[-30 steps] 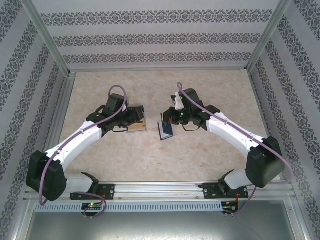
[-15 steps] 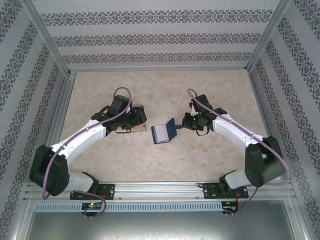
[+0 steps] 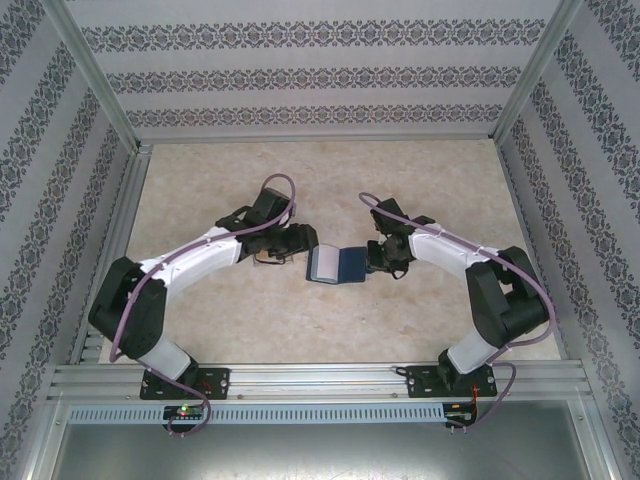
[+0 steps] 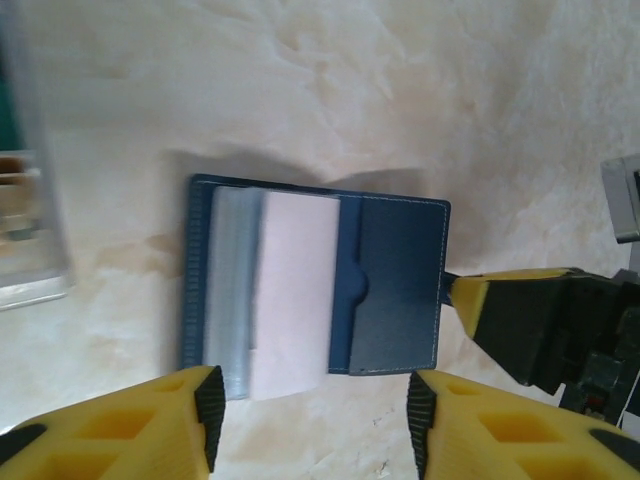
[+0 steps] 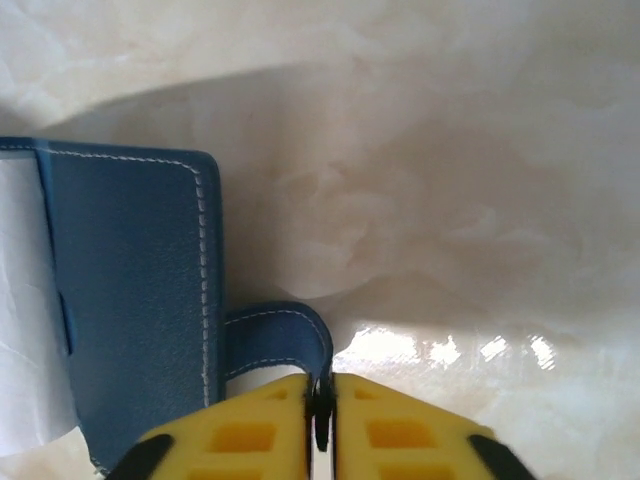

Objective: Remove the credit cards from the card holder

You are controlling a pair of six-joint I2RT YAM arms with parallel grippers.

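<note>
Raised 1 second ago, the dark blue stitched leather card holder [image 3: 336,266] now lies open flat; right gripper [image 5: 320,405] pinches its tab [image 5: 275,340], left gripper [image 4: 314,405] gapes wide above.

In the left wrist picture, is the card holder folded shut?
No, the card holder lies open and flat on the table, with pale cards showing in its left half.
</note>
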